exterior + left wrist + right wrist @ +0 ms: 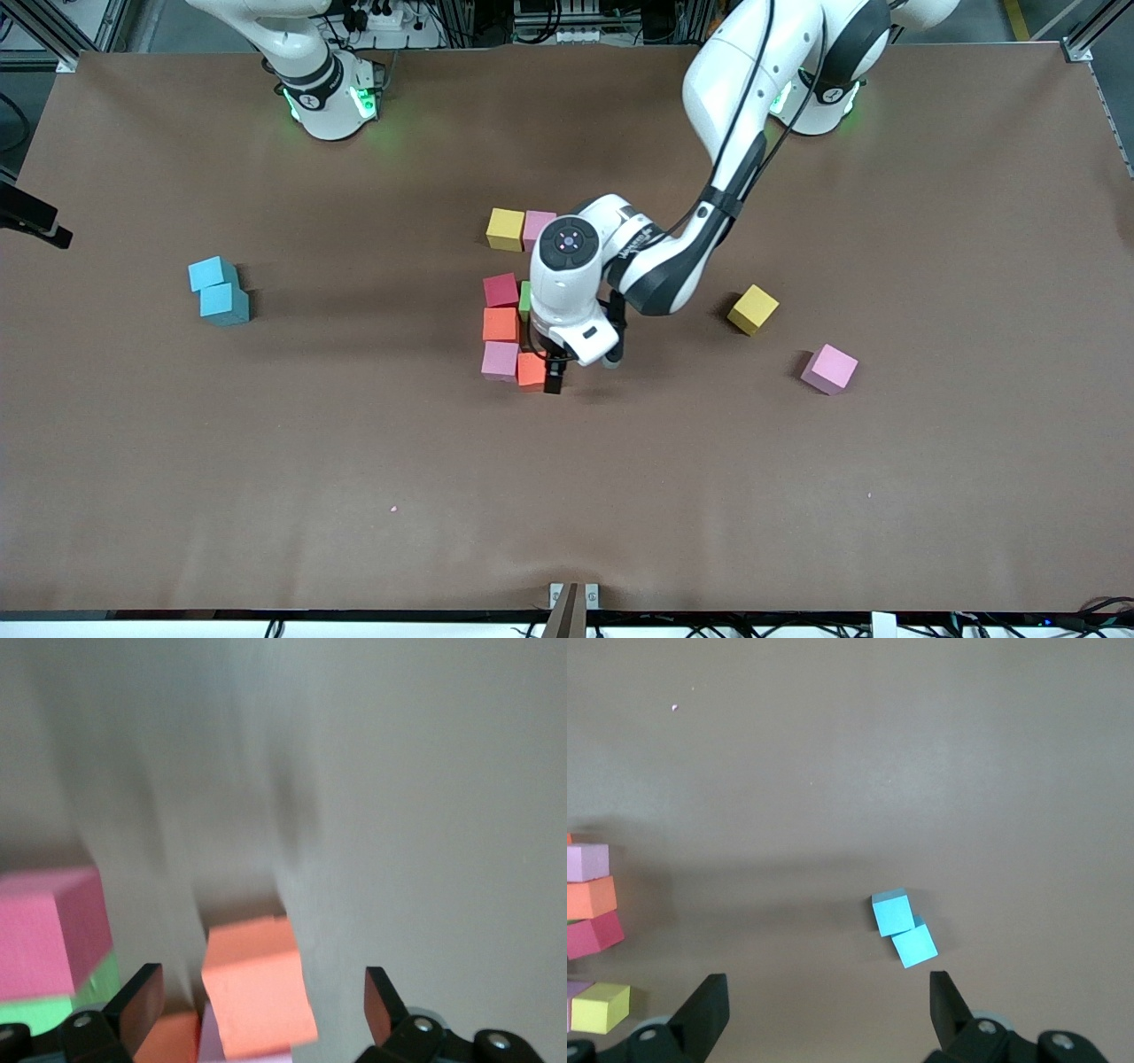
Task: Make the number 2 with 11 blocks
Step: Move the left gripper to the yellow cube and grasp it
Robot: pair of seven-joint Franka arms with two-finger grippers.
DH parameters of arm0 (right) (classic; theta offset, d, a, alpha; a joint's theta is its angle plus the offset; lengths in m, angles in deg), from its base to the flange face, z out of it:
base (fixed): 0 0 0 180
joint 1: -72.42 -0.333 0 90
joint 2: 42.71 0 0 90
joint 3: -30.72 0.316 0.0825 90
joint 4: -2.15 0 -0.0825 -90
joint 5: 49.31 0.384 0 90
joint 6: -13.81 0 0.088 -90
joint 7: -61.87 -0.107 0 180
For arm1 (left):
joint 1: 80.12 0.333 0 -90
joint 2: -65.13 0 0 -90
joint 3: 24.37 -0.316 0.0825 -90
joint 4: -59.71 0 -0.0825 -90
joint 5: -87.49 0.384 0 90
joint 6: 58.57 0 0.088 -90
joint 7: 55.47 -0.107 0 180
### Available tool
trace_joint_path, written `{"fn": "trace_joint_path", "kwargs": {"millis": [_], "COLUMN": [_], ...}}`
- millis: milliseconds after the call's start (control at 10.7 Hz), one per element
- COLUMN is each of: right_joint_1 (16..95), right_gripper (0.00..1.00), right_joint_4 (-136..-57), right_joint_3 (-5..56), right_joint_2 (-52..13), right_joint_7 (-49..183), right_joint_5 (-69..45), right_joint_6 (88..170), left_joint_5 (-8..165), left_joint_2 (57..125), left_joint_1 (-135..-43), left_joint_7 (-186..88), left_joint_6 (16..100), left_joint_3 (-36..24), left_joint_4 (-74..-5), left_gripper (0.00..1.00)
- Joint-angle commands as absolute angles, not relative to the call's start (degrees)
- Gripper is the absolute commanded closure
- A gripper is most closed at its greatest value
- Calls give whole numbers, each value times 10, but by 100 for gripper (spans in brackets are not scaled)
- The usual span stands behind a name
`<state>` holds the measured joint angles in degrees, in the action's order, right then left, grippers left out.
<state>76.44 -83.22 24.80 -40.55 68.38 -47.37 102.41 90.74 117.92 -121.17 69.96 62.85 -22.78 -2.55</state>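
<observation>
Left claw (554, 377) stands with jaws apart over the small orange foam cube (532, 369) at the partly built number 2 (501, 322), mid-table; brushing neighbouring cubes could shift the row. Right claw (824, 1010), jaws apart, waits above the table (266, 461)

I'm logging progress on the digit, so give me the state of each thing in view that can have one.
left gripper: open, well above the orange block at the digit's near edge.
right gripper: open, waiting above the table.
number 2: unfinished, partly hidden by the left arm.
loose yellow block: alone, not placed.
loose pink block: alone, not placed.
two cyan blocks: touching, apart from the digit.
</observation>
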Motion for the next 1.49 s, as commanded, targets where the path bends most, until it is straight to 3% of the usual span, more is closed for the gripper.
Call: {"fn": "trace_joint_path", "kwargs": {"millis": [0,280,654,1028,1402], "right_joint_1": [779,773,758,747,746], "right_gripper": [0,0,0,0,0], "right_joint_4": [-842,-883,-920,-943,-937], "right_joint_3": [255,259,261,262,262], "right_joint_2": [-409,-433,-452,-453,-451], "right_joint_7": [679,684,680,678,679], "right_joint_5": [-472,-488,-503,-501,-497], "right_joint_6": [1033,1053,1054,1067,1079], "left_joint_5": [901,901,903,902,902], "left_joint_2": [1136,1045,908,873,877], "left_joint_1": [-1168,-1113,-1066,-1005,-980], "left_joint_7": [630,526,387,242,164], "left_joint_6": [590,604,711,713,728], "left_joint_3": [-226,-224,-224,-223,-223], "left_joint_4": [-83,-222,-470,-563,-598], "left_gripper": [0,0,0,0,0]}}
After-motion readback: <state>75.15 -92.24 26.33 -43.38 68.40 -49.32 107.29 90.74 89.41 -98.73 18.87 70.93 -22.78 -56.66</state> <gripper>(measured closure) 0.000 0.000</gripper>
